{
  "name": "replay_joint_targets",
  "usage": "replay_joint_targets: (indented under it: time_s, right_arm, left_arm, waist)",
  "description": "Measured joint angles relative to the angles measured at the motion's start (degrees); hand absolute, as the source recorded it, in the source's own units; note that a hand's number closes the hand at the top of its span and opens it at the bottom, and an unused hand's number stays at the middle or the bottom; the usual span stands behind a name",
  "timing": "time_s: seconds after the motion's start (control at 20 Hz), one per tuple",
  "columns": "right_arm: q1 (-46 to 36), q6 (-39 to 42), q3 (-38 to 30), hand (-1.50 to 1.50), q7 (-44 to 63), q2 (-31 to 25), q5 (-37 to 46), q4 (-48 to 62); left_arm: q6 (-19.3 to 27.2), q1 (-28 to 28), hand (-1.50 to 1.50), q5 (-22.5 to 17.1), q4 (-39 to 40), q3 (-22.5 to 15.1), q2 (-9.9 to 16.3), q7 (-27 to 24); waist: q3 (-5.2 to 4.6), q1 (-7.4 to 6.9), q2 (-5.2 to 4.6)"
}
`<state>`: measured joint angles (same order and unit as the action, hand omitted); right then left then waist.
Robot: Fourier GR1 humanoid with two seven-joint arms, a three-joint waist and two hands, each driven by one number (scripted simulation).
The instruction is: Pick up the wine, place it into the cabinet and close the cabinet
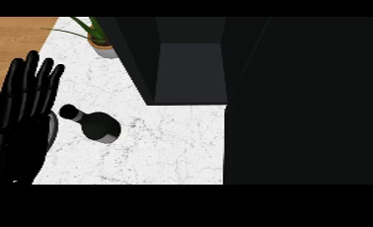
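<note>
Pick-up step not yet begun. The wine (93, 124) is standing on the desk (167, 147) at seven o'clock from the open cabinet (191, 70). The left hand (27, 103) is resting at nine o'clock, fingers released — the right hand is showing nowhere. Next move — a hand closing round the bottle.

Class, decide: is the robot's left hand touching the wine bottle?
Apart. The head view shows white counter between the open left hand and the wine bottle; its fingers point up, away from the bottle.
</note>
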<state>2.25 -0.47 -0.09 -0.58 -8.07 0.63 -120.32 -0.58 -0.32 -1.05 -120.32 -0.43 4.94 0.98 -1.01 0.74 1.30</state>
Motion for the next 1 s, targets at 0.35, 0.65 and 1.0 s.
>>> replay_joint_targets:
  time_s: [0.35,0.65,1.0]
  right_arm:
    - [3.7,-0.1,3.5,-1.50,1.6,2.2,-0.2,-4.9]
    - [7.6,1.8,9.1,-1.50,9.5,3.3,-5.2,-12.4]
    - [9.4,-0.2,15.5,-1.50,18.6,4.1,-3.1,-21.0]
  left_arm:
    - [-15.0,-1.9,-1.50,-14.3,3.1,1.9,6.8,-3.1]
    - [-24.3,-0.9,-1.50,-32.2,4.1,4.3,13.2,4.8]
    - [-24.9,-0.9,-1.50,-49.2,-0.2,11.2,21.1,14.6]
  waist:
    - [0.75,0.02,-1.09]
    - [0.91,-0.32,-1.07]
    - [0.97,-0.72,-1.09]
